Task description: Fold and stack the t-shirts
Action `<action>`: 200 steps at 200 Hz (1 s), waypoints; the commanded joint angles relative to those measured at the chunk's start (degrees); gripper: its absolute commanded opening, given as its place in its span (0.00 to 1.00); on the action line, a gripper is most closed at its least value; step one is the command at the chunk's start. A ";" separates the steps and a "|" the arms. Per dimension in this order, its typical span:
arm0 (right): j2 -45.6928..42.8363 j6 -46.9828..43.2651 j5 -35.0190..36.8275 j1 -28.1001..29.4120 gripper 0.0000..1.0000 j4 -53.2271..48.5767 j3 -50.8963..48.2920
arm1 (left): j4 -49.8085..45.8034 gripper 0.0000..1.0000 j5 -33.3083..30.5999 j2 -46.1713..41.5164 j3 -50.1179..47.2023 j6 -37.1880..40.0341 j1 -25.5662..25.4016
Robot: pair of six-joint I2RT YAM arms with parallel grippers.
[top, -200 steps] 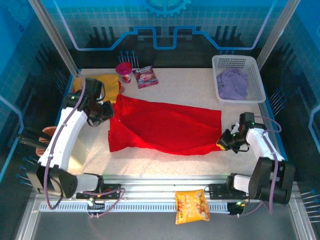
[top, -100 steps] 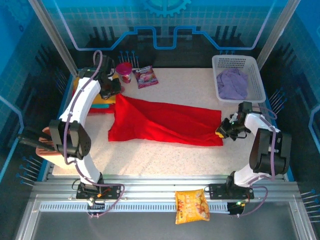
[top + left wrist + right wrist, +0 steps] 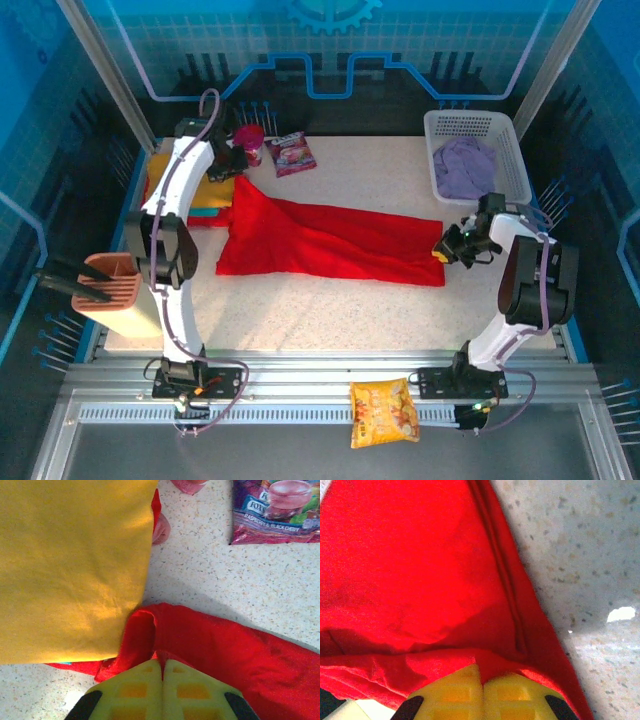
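1. Your left gripper (image 3: 162, 662) has its fingers pressed together, pinching the far-left corner of the red t-shirt (image 3: 330, 245), just beside the folded mustard yellow t-shirt (image 3: 70, 565).
2. Your right gripper (image 3: 481, 669) pinches the red shirt's right edge the same way.
3. The red shirt lies stretched across the speckled tabletop (image 3: 380, 180).
4. A lilac t-shirt (image 3: 465, 165) sits in the white lattice basket (image 3: 472, 118) at the far right corner.
5. Blue panelled walls (image 3: 400, 50) enclose the table.

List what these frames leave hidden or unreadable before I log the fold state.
1. The teal t-shirt: top view, a thin edge under the mustard t-shirt; its fold is hidden.
2. Corners of the red t-shirt: wrist views, the left fingers and right fingers cover the pinched cloth.
3. The lilac t-shirt: top view, bunched in the basket; too small to read.
4. The pink cup: left wrist view, cut by the top edge.
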 commanded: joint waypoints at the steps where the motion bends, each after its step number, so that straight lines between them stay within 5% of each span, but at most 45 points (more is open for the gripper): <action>1: 1.79 0.35 -1.29 -1.05 0.00 0.59 2.45 | -2.42 0.00 -2.15 1.95 4.38 1.79 0.76; 36: 2.54 0.64 -1.90 -1.04 0.21 1.84 2.43 | -5.56 0.01 -2.55 6.18 7.87 2.04 0.73; 46: 2.43 0.79 -3.05 -1.05 0.26 2.36 2.19 | -5.99 0.14 -2.73 6.95 8.03 2.04 0.75; 62: 1.35 0.84 -4.19 -1.05 0.45 2.58 1.73 | -6.13 0.50 -2.30 7.19 7.82 2.07 0.66; 87: -2.57 0.56 -4.82 -1.05 0.79 2.26 1.06 | -5.93 0.62 -1.17 5.09 7.39 2.44 0.38; 97: -4.46 0.22 -4.15 -0.94 1.00 1.75 0.99 | -6.40 0.69 -0.95 3.86 7.67 2.87 0.20; 136: -10.93 -2.85 -0.86 -0.08 1.00 -0.53 0.66 | -10.26 0.70 1.01 -2.93 5.02 3.54 -1.39; 200: -17.39 -4.26 4.67 9.62 1.00 -6.45 -1.67 | 4.74 0.63 7.83 -23.82 -35.66 -4.74 -5.50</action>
